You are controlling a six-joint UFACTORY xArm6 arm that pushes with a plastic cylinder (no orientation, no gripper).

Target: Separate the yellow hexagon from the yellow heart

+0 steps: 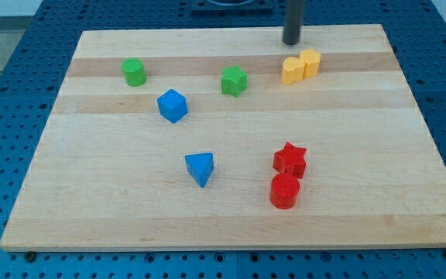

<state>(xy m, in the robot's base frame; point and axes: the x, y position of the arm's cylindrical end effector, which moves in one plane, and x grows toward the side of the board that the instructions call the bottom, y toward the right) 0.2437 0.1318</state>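
Observation:
Two yellow blocks sit touching near the view's top right of the wooden board [378, 209]. The left one [292, 70] looks like the yellow heart, the right one [310, 62] like the yellow hexagon; the shapes are hard to make out. My tip [292, 41] is a dark rod standing just above the pair toward the view's top, a short gap from the left yellow block, touching neither.
A green cylinder [134, 72] and a green block [234, 80] lie along the top. A blue cube [172, 105] and a blue triangular block [200, 168] are at left centre. A red star [290, 159] touches a red cylinder [284, 191] at lower right.

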